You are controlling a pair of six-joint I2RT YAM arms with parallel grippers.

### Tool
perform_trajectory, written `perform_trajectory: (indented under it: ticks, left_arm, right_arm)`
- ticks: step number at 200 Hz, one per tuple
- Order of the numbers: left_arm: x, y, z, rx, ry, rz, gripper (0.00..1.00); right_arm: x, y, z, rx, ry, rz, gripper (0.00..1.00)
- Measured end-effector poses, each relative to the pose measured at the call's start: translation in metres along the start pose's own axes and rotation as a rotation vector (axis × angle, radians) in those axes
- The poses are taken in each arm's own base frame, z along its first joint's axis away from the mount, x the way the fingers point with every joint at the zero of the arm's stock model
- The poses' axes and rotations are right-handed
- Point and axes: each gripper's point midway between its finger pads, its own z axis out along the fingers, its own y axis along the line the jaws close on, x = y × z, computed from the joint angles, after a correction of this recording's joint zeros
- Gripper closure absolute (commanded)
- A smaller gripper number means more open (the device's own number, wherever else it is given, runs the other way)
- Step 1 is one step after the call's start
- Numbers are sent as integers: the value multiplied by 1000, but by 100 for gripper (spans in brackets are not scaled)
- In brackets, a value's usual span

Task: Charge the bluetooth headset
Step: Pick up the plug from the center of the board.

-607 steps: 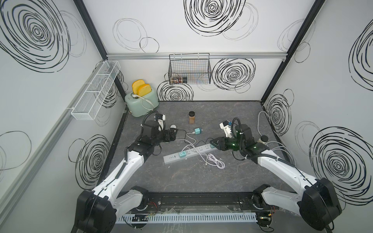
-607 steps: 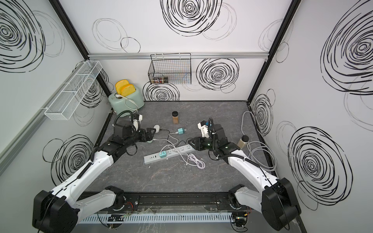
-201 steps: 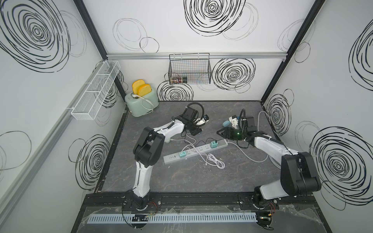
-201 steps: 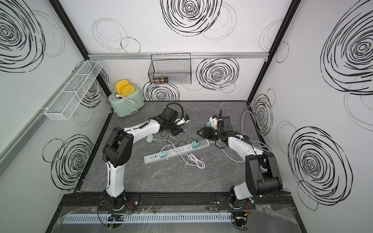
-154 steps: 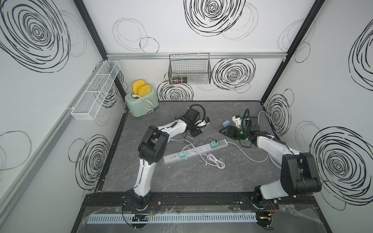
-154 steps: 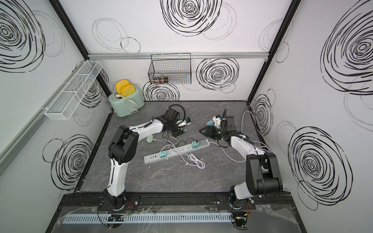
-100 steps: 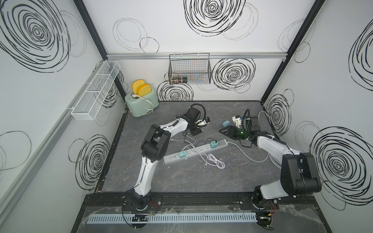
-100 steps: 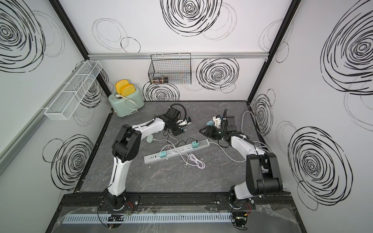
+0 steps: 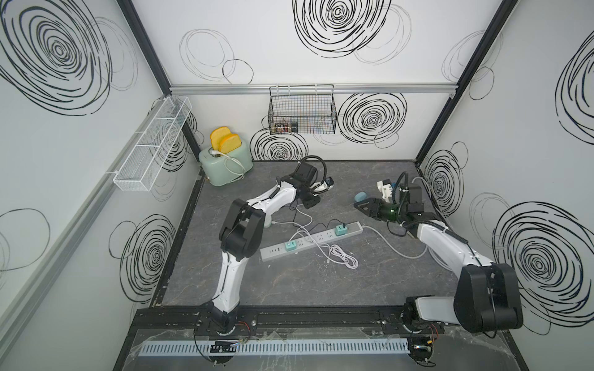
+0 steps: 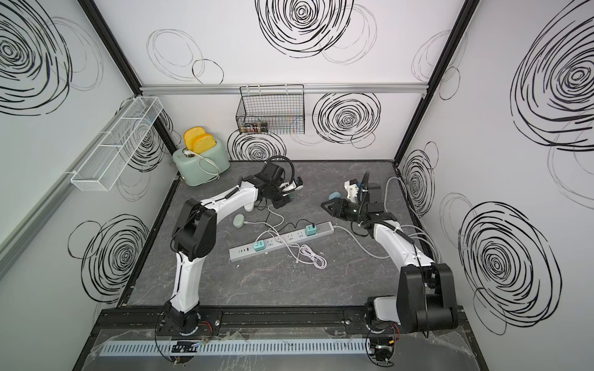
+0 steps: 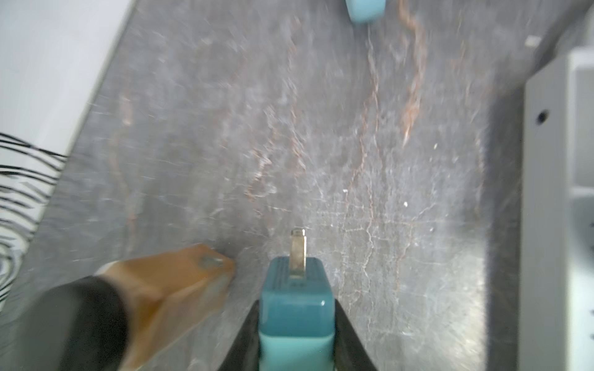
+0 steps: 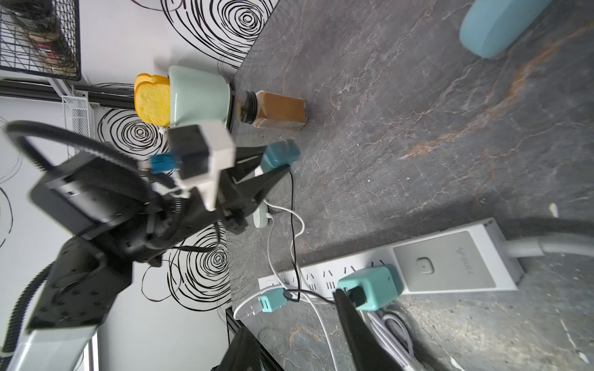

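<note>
My left gripper is shut on a teal charger plug whose metal prong points away from the jaws. The right wrist view shows the same grip beside a brown jar. The bluetooth headset's light blue oval case lies on the table at the rear right. My right gripper hovers just in front of the case, open and empty. A white power strip carries two teal adapters; a black cable runs into the right one.
The brown spice jar stands close to the held plug. A mint toaster fills the rear left corner. A mint oval device on a white cable lies under my left arm. A coiled white cable lies by the strip. A wire basket hangs on the back wall.
My left gripper has closed on the teal plug next to the jar, and its wrist view is blurred by motion. The right gripper has stayed by the blue case, its jaws slightly narrower.
</note>
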Motion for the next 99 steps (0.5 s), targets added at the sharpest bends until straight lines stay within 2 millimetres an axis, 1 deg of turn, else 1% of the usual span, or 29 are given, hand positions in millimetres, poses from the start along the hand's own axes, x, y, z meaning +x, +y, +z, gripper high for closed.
perform_trajectory:
  ticks: [17,39,57,59,61,79,93,99]
  left_arm:
    - [-39,17,-53,-81,-116,-29,95]
    - [-92,35,-136,-211,-300,-48,95]
    - [-123,44,-195,-300,-440,-82,95]
    - [-127,45,-201,-309,-459,-89,99]
    - [-129,46,-207,-317,-475,-95,100]
    - [-148,52,-249,-372,-608,-152,100]
    - [-156,56,-271,-401,-683,-202,100]
    - [-159,57,-277,-411,-706,-219,100]
  right_arm:
    - [1,6,-4,-9,-11,-17,52]
    - [1,16,-9,-26,-29,-54,51]
    - [-1,27,-12,-49,-47,-95,51]
    - [-1,28,-13,-52,-50,-101,51]
    - [-2,29,-13,-54,-53,-106,51]
    - [-5,41,-18,-77,-79,-154,52]
    - [-9,52,-24,-98,-106,-195,52]
    - [-10,57,-27,-106,-118,-212,52]
